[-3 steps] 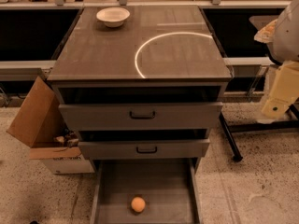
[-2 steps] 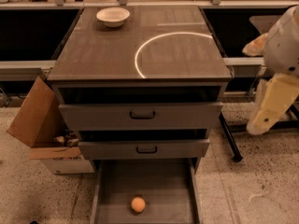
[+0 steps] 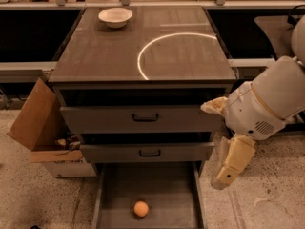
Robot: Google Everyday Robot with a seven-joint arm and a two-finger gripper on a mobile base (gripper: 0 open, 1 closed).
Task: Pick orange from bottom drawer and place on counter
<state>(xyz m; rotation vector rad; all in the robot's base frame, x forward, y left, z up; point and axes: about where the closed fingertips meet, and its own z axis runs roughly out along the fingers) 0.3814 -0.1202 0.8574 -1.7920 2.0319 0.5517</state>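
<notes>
The orange [image 3: 140, 208] lies on the floor of the open bottom drawer [image 3: 162, 185], near its front and a little left of centre. The counter [image 3: 100, 56] is the glossy dark cabinet top with a white arc reflection. My arm comes in from the right. Its white gripper [image 3: 267, 104] is beside the cabinet's right edge, and a cream finger hangs down from it. The low end of that finger is just right of the bottom drawer, above and to the right of the orange and apart from it.
A white bowl [image 3: 115, 17] stands at the counter's back left. The two upper drawers [image 3: 143, 118] with black handles are partly pulled out. An open cardboard box [image 3: 40, 123] sits on the floor to the left of the cabinet. Speckled floor lies on both sides.
My arm has moved left and down, from the frame's right edge to the cabinet's right side by the drawers. The orange and the bowl have not moved.
</notes>
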